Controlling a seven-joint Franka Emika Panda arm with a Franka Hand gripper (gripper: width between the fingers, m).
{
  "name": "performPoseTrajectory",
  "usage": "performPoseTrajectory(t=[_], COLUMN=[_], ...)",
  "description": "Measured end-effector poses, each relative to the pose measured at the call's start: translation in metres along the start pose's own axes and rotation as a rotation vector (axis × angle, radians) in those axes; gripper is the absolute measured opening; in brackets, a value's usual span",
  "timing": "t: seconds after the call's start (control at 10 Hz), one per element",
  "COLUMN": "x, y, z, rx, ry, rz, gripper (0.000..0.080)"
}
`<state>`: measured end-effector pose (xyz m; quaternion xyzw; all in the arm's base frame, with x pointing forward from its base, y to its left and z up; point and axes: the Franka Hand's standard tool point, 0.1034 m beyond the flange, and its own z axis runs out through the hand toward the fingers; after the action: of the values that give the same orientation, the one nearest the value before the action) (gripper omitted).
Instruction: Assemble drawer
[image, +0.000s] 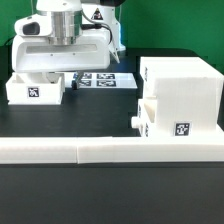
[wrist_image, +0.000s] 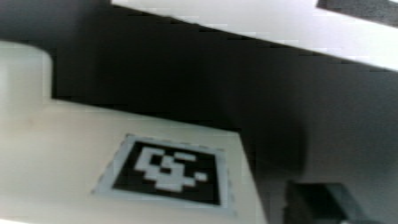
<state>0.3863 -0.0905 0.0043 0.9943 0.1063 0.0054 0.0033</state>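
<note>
The drawer housing (image: 182, 88) is a tall white box with a tag, standing at the exterior view's right. One knobbed tray (image: 152, 116) sits partly inside its lower opening, knob pointing to the exterior view's left. The second tray (image: 35, 89), with a tag on its front, lies on the table at the left. My gripper (image: 60, 72) hangs close above and behind this tray, one dark fingertip showing just right of it. The wrist view is blurred and shows a white tagged face of the tray (wrist_image: 169, 168) very close, with one dark finger (wrist_image: 331, 202) beside it.
The long low white L-shaped bar (image: 110, 150) runs along the front of the black table. The marker board (image: 103, 79) lies flat behind, between the left tray and the housing. A green wall stands at the back.
</note>
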Motion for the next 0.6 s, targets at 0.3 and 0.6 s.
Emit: performPoseTrajectory(t=[0.3, 0.6], x=[0.0003, 0.0003], y=[0.0, 0.0], z=[0.0, 0.0], rx=[0.0, 0.0], ry=[0.0, 0.0], rz=[-0.002, -0.002], gripper=[0.0042, 0.0042])
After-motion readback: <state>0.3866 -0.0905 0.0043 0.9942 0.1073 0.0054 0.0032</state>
